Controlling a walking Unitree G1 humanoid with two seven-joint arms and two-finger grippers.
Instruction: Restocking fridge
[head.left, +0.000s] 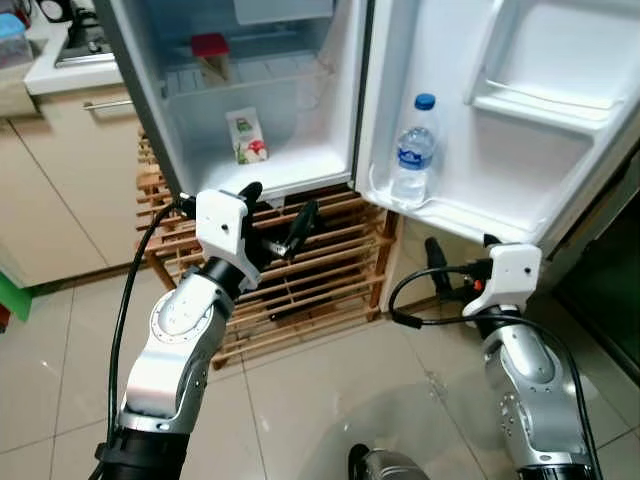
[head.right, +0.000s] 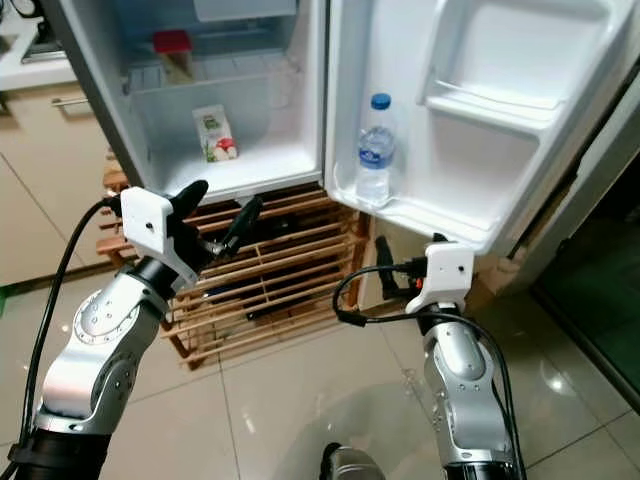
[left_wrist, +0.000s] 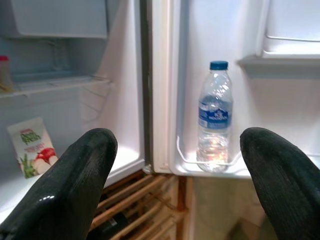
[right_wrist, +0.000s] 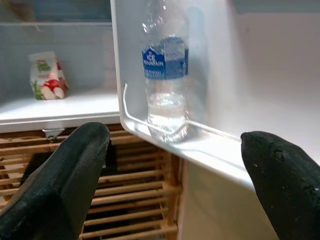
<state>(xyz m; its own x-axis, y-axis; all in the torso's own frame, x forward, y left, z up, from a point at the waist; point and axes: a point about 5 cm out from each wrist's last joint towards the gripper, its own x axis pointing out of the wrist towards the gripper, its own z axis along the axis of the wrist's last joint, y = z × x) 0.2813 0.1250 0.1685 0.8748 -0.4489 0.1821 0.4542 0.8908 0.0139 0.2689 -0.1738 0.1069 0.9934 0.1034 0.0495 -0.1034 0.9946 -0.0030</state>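
The small fridge (head.left: 330, 170) stands open on a wooden rack. A clear water bottle (head.left: 413, 150) with a blue cap and label stands upright in the lower door shelf (head.left: 450, 212). A white juice carton (head.left: 246, 135) leans on the fridge's bottom shelf, and a red-capped item (head.left: 210, 55) sits on the shelf above. My left gripper (head.left: 280, 203) is open and empty, held below the fridge's bottom edge in front of the rack. Open and empty too, my right gripper (head.left: 462, 250) hangs just under the door shelf. In the wrist views the bottle (left_wrist: 215, 115) (right_wrist: 165, 85) lies ahead between the fingers.
The slatted wooden rack (head.left: 320, 280) carries the fridge. A kitchen counter (head.left: 60, 70) and beige cabinet (head.left: 70, 180) stand to the left. The open door (head.left: 520, 150) has an upper shelf (head.left: 540, 100). Beige floor tiles (head.left: 320, 400) lie in front.
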